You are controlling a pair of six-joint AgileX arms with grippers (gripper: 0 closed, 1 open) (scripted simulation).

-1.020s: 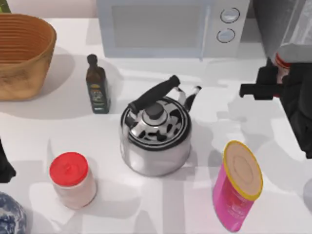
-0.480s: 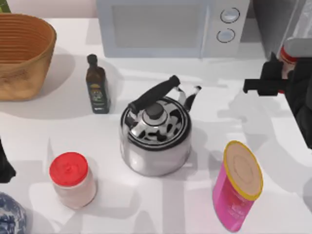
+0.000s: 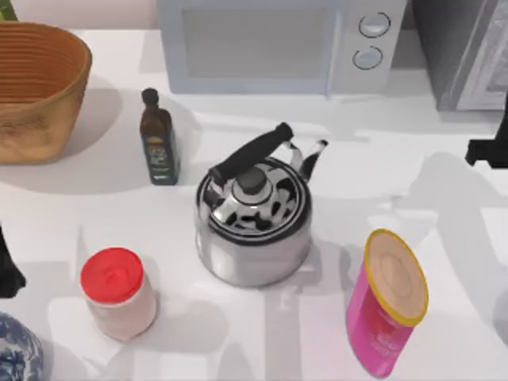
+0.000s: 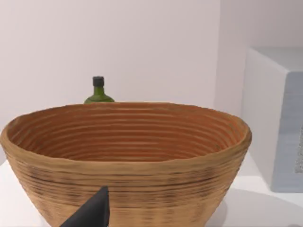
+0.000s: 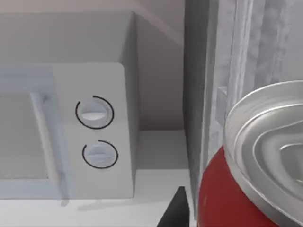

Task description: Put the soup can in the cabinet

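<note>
The soup can [image 5: 222,189], red with a silver top, sits very close in the right wrist view, with a dark fingertip [image 5: 176,208] against its side. My right gripper [image 3: 486,151] is at the table's far right edge, in front of the grey cabinet [image 3: 464,55], and is shut on the can. In the right wrist view the cabinet [image 5: 213,94] stands directly behind the can. My left gripper [image 3: 8,274] is parked at the left edge.
A steel kettle [image 3: 254,218] stands mid-table, with a tall pink canister [image 3: 386,305] at the front right. A red-lidded jar [image 3: 117,290] is front left, a dark bottle [image 3: 159,139] behind it, a wicker basket [image 3: 40,87] at back left, and a microwave [image 3: 278,44] at the back.
My right arm has moved right along the cabinet front, carrying the soup can past the top view's right edge. Nothing else has moved.
</note>
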